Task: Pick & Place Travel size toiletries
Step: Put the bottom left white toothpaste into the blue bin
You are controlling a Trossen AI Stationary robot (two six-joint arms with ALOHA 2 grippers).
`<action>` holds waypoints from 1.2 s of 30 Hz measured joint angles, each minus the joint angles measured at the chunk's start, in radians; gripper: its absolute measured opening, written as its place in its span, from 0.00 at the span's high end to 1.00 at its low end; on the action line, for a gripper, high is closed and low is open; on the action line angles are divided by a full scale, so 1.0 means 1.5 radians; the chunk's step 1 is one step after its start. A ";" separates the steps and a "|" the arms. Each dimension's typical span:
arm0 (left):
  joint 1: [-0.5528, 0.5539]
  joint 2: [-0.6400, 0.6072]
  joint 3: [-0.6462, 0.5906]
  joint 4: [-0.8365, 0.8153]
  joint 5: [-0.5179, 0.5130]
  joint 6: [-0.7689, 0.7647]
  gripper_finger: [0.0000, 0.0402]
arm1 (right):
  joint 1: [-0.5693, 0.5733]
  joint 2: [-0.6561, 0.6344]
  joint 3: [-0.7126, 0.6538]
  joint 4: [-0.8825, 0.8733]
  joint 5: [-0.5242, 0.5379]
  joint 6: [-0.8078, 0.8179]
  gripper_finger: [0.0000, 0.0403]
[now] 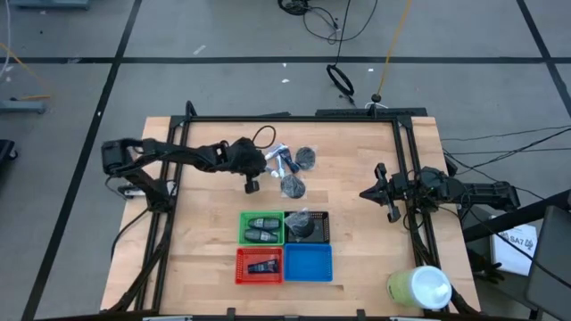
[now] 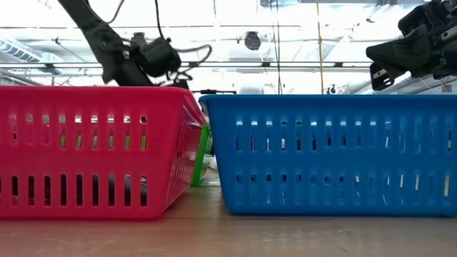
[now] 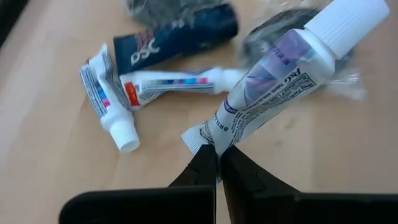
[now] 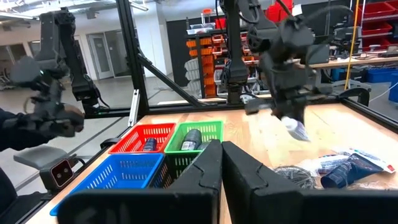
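Overhead, the left gripper [image 3: 217, 149] pinches a white-and-blue tube [image 3: 283, 78] above open wood; right gripper [image 1: 390, 193], fingers together, waits near the table's right edge

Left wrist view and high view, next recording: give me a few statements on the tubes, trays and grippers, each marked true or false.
1. The left gripper is shut on the crimped end of a white tube with a white ribbed cap. True.
2. The square blue plastic tray holds two tubes. False: nothing shows inside it.
3. The square green plastic tray holds two dark oval items. True.
4. The right gripper is over the trays. False: it waits near the table's right edge, shut and holding nothing.
5. A dark blue tube lies on the wooden table by two white-and-blue tubes. True.
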 joint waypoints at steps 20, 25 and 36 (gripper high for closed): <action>-0.221 -0.200 0.000 0.031 0.043 -0.019 1.00 | 0.000 0.000 0.000 0.005 0.001 -0.012 1.00; -0.233 -0.196 0.001 0.120 0.051 -0.007 1.00 | 0.000 0.000 0.000 0.034 0.001 0.019 1.00; -0.209 -0.174 0.001 0.191 0.049 -0.032 1.00 | 0.000 0.000 0.000 0.201 0.000 0.048 1.00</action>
